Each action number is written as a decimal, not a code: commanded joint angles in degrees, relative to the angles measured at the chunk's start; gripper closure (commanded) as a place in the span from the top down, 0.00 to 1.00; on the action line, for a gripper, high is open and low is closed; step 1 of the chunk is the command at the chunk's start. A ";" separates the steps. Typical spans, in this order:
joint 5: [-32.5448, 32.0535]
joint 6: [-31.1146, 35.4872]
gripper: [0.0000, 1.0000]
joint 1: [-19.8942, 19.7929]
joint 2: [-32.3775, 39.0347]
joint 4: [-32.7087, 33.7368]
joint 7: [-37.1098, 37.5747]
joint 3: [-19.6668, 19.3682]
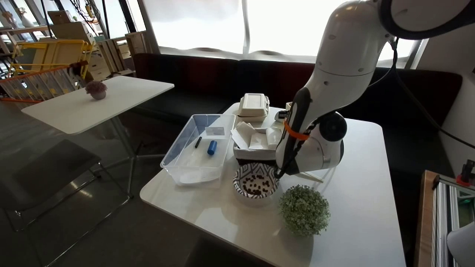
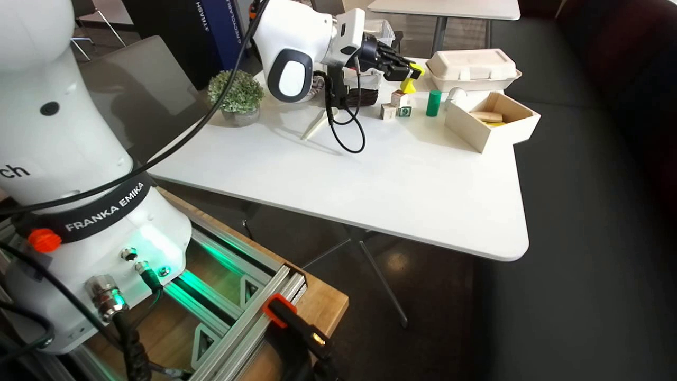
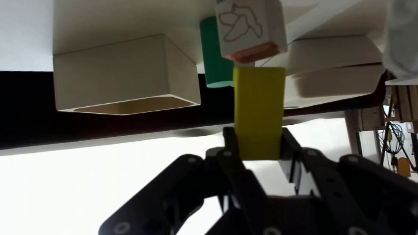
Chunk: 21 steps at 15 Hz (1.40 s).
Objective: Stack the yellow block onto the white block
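Observation:
My gripper point(image 2: 414, 72) is shut on the yellow block point(image 2: 408, 86), which hangs tilted from the fingertips. In the wrist view, which stands upside down, the yellow block point(image 3: 259, 104) sits between both fingers point(image 3: 258, 143). The white block point(image 3: 241, 27), with a line drawing and a red-orange edge, is right by the yellow block's free end. In an exterior view the white block point(image 2: 399, 98) rests on small lettered blocks point(image 2: 389, 111), just under the yellow block. I cannot tell whether yellow and white touch. The arm hides the gripper and these blocks in an exterior view.
A green cylinder point(image 2: 433, 103) stands close beside the blocks. A wooden box point(image 2: 492, 135) and a takeaway box point(image 2: 472, 69) are beyond it. A basket point(image 1: 256, 154), bowl point(image 1: 256, 183), plant point(image 1: 304, 211) and clear bin point(image 1: 196, 170) share the table.

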 commanded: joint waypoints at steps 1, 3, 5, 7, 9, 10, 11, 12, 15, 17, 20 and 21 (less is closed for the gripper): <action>0.89 0.79 0.09 3.37 1.50 -0.07 1.02 -2.67; 0.72 0.79 0.09 5.31 0.95 -1.19 2.33 -4.17; 0.60 0.79 0.09 7.15 0.53 -2.35 3.39 -5.52; 1.31 0.79 0.09 9.21 0.51 -3.40 4.20 -7.08; 2.04 0.79 0.09 11.25 0.65 -4.30 5.34 -8.79; 2.34 0.79 0.09 11.72 0.47 -4.82 5.70 -9.12; 2.57 0.79 0.09 12.16 0.40 -5.31 5.96 -9.42; 2.81 0.79 0.09 12.55 0.51 -5.62 6.31 -9.78; 2.00 0.79 0.09 13.37 1.03 -6.54 6.69 -10.54; 1.19 0.79 0.09 13.91 1.31 -6.68 7.07 -11.09; 0.55 0.79 0.09 15.00 1.53 -6.77 7.64 -11.99; 0.31 0.78 0.09 15.30 1.73 -6.74 7.67 -12.23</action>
